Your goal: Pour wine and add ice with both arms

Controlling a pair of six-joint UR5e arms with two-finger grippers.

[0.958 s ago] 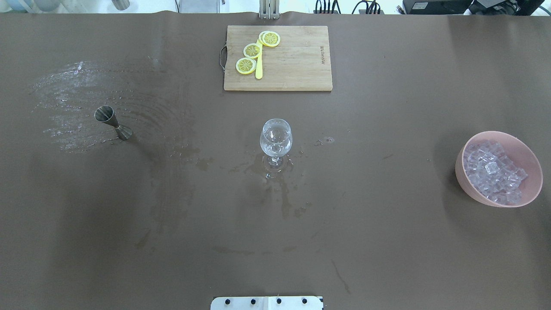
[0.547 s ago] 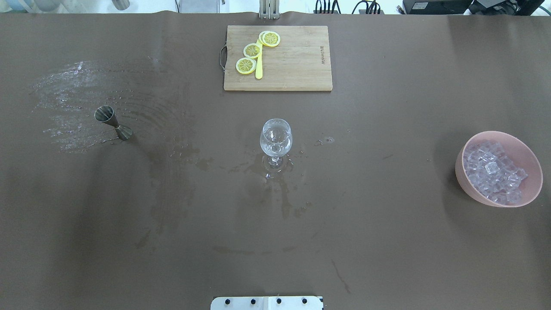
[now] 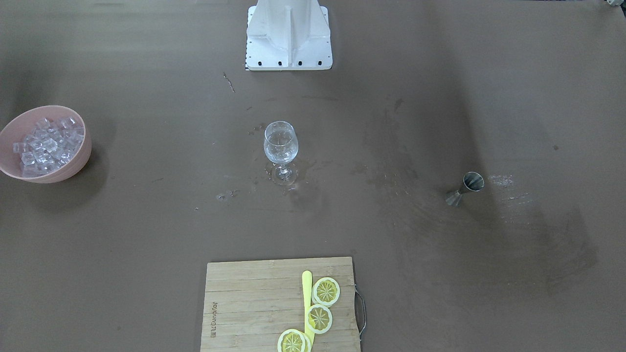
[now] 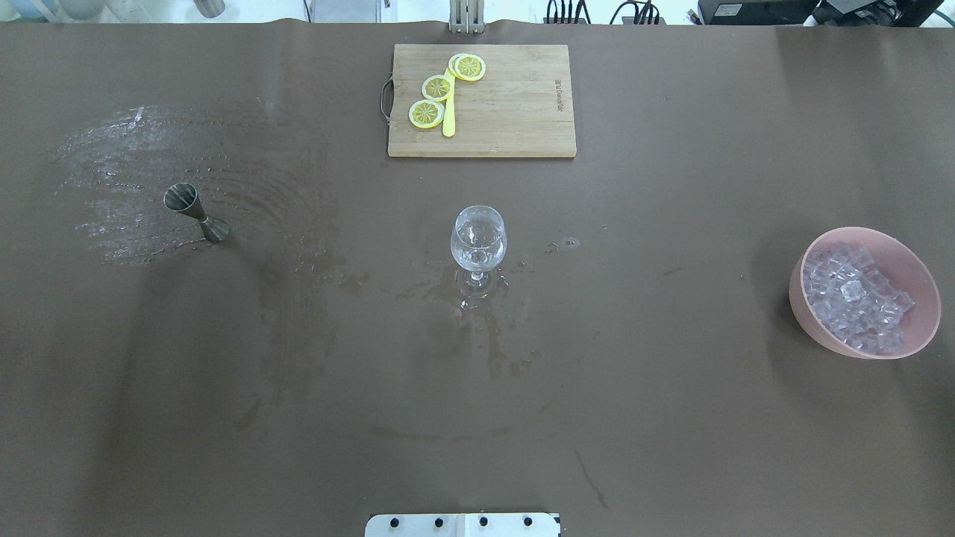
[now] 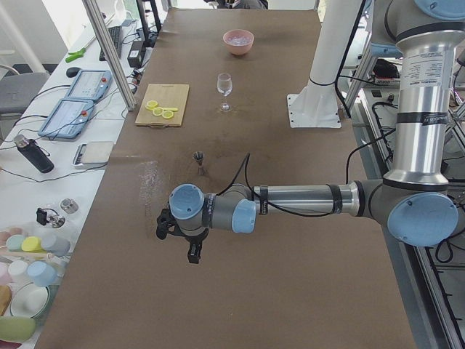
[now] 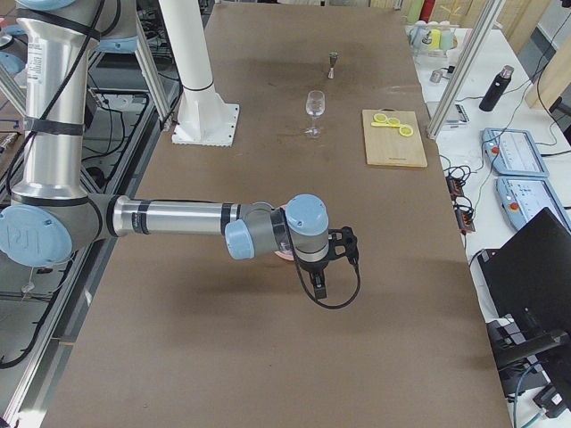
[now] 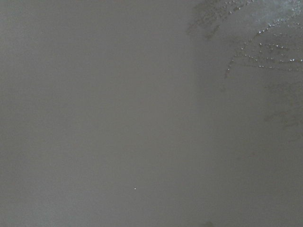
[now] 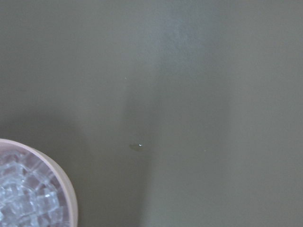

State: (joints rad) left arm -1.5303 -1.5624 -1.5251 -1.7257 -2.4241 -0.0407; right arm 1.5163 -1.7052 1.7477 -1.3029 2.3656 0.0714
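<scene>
Glass point(image 4: 477, 242) stands at the middle of the table point(image 4: 671, 418). Ice point(image 4: 854, 298) fills bowl point(image 4: 807, 322) at right, jigger point(image 4: 195, 212) at left. Left gripper point(image 5: 192, 254) and right gripper point(image 6: 319, 287) hover; cannot tell finger spread.

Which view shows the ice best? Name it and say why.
Overhead exterior: the ice lies in the pink bowl, cubes distinct. Front-facing comes close; right wrist crops it; exterior left, tiny; in exterior right the right arm covers it; left wrist, none.
</scene>
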